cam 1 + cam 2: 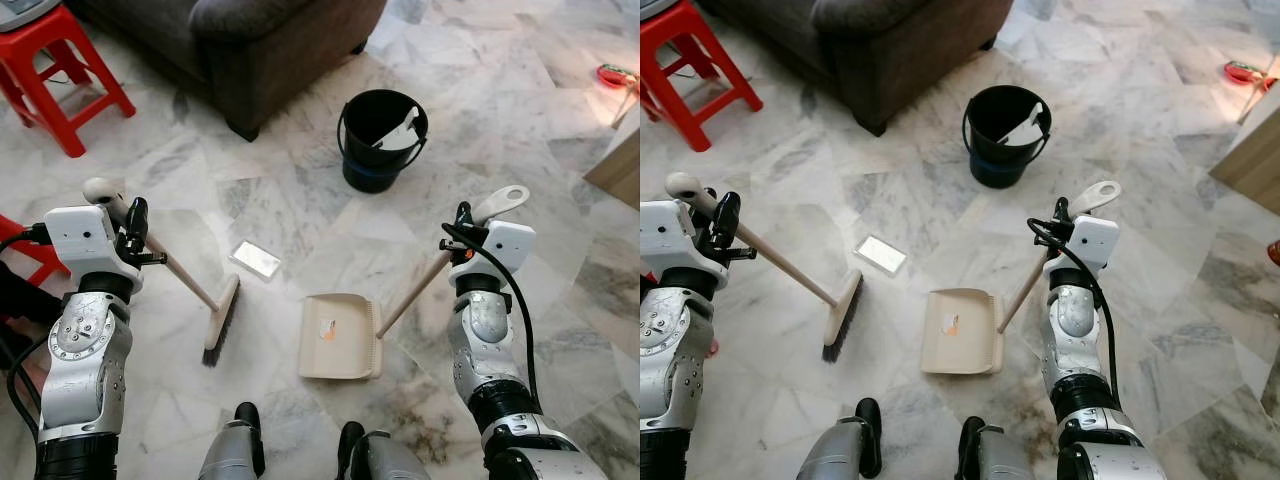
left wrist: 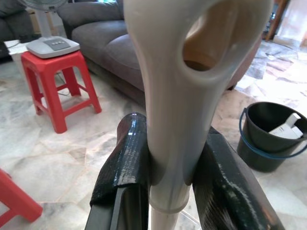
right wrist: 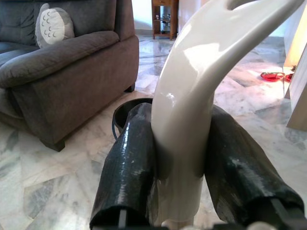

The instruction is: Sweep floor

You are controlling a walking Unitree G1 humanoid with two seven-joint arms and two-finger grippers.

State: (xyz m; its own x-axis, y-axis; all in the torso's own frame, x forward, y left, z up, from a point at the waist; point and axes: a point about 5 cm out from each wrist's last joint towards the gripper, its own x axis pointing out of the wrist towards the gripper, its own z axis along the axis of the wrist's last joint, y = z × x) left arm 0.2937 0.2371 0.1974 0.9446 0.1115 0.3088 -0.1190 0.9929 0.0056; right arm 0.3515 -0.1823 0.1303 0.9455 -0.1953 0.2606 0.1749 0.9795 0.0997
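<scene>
My left gripper is shut on the cream handle of a hand broom; its bristle head rests on the marble floor to my left front. The right gripper is shut on the handle of a cream dustpan, which lies flat on the floor in front of my feet. A small white packet lies on the floor between broom head and dustpan, slightly farther away. In the wrist views each handle sits clamped between two black fingers.
A black bucket with white trash inside stands ahead. A grey sofa is behind it, a red stool at far left, and another red stool edge by my left arm. Wooden furniture stands at right.
</scene>
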